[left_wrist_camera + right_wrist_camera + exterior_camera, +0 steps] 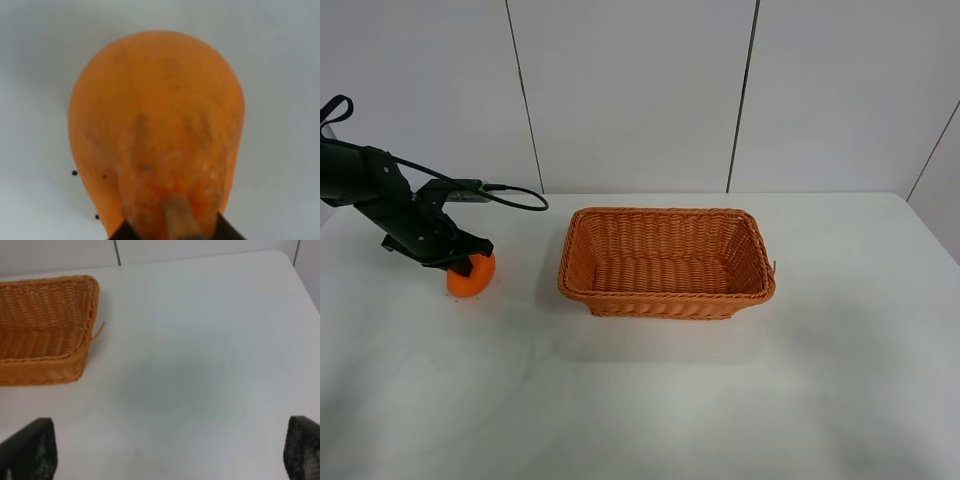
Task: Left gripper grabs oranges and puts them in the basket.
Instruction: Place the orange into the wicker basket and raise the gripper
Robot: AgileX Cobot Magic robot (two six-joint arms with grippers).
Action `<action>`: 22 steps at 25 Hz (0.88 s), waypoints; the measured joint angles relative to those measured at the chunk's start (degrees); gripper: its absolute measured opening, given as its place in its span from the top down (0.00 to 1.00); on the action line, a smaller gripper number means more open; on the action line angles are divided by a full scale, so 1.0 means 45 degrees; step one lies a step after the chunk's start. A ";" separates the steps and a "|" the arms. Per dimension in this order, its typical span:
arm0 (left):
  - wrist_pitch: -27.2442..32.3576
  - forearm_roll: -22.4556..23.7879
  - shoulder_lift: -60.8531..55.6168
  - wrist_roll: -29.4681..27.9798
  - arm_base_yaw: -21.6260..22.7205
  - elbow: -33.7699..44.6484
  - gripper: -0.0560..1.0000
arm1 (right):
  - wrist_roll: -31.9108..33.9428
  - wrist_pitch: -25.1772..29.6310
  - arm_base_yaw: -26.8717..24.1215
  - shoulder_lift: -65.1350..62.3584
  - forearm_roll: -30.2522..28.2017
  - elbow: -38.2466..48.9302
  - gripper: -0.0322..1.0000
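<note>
There was the white table (pixel 720 400), matte and broad, filling the high view from the middle down to 6 o'clock and running out to the edges at 3 and 9. Behind it at 12 o'clock stood a pale panelled wall (pixel 630 90), split by thin dark seams: one (pixel 523 95) up toward 11, another (pixel 742 95) toward 1, and a slanted third (pixel 932 150) out near 2 o'clock. Close in, the left wrist view caught a couple of tiny dark specks (pixel 74 173) on that same tabletop.
</note>
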 joint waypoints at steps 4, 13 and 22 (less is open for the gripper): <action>0.0365 -0.0009 -0.0332 0.0032 0.0000 0.0000 0.82 | 0.0000 0.0000 0.0000 0.0000 0.0000 0.0000 0.30; 0.1324 0.0002 -0.2912 0.0032 0.0000 0.0021 0.83 | 0.0000 0.0000 0.0000 0.0000 0.0000 0.0000 0.30; 0.2235 -0.2132 -0.5499 0.0621 -0.0255 -0.0060 0.83 | 0.0000 0.0000 0.0000 0.0000 0.0000 0.0000 0.30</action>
